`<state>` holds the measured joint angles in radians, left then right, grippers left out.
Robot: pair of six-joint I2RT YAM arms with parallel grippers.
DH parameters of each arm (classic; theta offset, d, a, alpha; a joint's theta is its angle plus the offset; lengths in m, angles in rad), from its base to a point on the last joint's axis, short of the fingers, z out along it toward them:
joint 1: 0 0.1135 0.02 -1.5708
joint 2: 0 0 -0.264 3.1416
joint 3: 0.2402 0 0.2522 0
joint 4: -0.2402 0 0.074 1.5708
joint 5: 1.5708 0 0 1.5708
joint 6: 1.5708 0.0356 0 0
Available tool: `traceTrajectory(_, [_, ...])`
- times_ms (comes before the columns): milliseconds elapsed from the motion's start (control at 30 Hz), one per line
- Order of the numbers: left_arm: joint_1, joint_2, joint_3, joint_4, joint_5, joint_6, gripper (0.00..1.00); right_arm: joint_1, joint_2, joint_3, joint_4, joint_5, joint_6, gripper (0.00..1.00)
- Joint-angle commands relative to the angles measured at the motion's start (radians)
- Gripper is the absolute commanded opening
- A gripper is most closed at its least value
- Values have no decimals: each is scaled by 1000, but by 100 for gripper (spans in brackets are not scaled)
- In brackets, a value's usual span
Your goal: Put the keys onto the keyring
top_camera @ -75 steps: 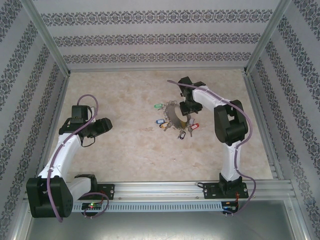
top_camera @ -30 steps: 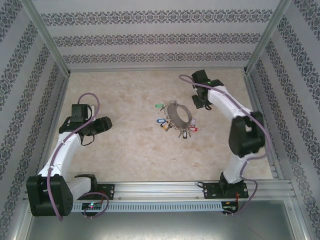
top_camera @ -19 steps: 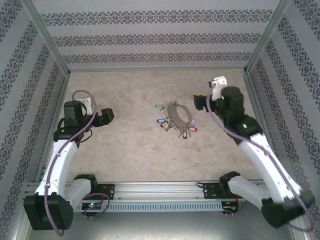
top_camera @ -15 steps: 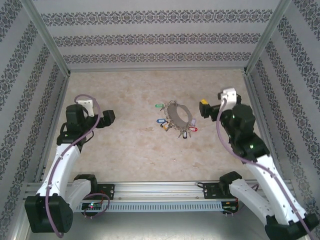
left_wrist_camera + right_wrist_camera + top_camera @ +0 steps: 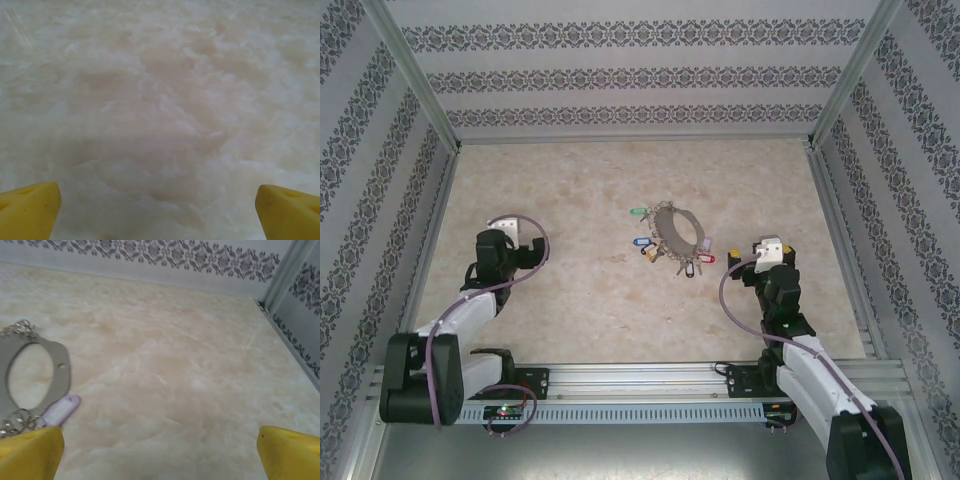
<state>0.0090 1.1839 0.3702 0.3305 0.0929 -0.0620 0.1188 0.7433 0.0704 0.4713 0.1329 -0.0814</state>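
3 patterned walls [image 5: 640, 75], beige marbled tbl [image 5: 580, 180]

No readable text, labels or numbers anywhere.

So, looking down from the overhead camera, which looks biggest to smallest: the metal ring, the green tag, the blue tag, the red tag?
1. keyring: clearly the largest.
2. green tag, blue tag and red tag: all tiny and much alike in this view, too small to rank.
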Motion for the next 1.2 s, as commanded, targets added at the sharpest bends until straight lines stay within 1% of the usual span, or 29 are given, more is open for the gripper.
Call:
traceTrajectory(0, [-61,74,16,159,-99,118,100,-40,95,-14,229,-33,22,98])
traceTrajectory(100, [-93,150,25,271,-125,156,100,-76,231,35,283,-128,20,98])
traceTrajectory(200, [-95,247,58,360,-94,163,100,-107,397,94,393,-180,33,98])
traceTrajectory(233, [-95,295,74,380,-106,161,99,-114,452,116,430,-184,47,98])
traceTrajectory(267, [-84,306,98,338,-112,142,100,-118,491,135,447,-178,67,98])
traceTrajectory(300, [-66,309,107,333,-106,121,100,-123,522,154,445,-169,107,98])
traceTrajectory(333, [-54,323,87,379,-107,104,100,-119,591,148,529,-167,107,98])
traceTrajectory(367, [-31,333,61,436,-71,89,100,-115,654,142,604,-153,105,98])
traceTrajectory(400, [-19,377,23,556,-50,86,100,-114,725,147,659,-133,113,98])
traceTrajectory(433, [-17,398,5,614,-40,90,100,-114,798,164,732,-118,125,98])
traceTrajectory(467, [-17,369,24,512,-38,88,100,-112,816,186,725,-108,126,98])
traceTrajectory(533, [-15,389,24,552,-61,79,100,-94,743,246,492,-59,110,98])
traceTrajectory(567, [-15,374,39,497,-64,76,100,-90,764,246,525,-55,109,98])
traceTrajectory(600, [-15,384,33,531,-67,76,100,-91,788,237,579,-66,105,98])
traceTrajectory(633, [-15,382,36,515,-73,73,100,-85,785,245,563,-66,95,98])
traceTrajectory(667, [-14,380,43,503,-88,64,99,-78,767,266,497,-61,86,98])
traceTrajectory(700, [-14,386,41,512,-92,62,100,-73,764,267,467,-56,81,98])
traceTrajectory(733, [-14,380,46,494,-91,62,100,-73,774,267,494,-49,83,98])
traceTrajectory(800, [-11,381,50,487,-94,57,99,-79,777,297,466,36,134,98])
traceTrajectory(867, [-10,382,49,490,-95,57,100,-84,765,303,442,27,129,98])
traceTrajectory(1167, [-10,378,44,498,-93,57,100,-71,766,301,451,38,120,98])
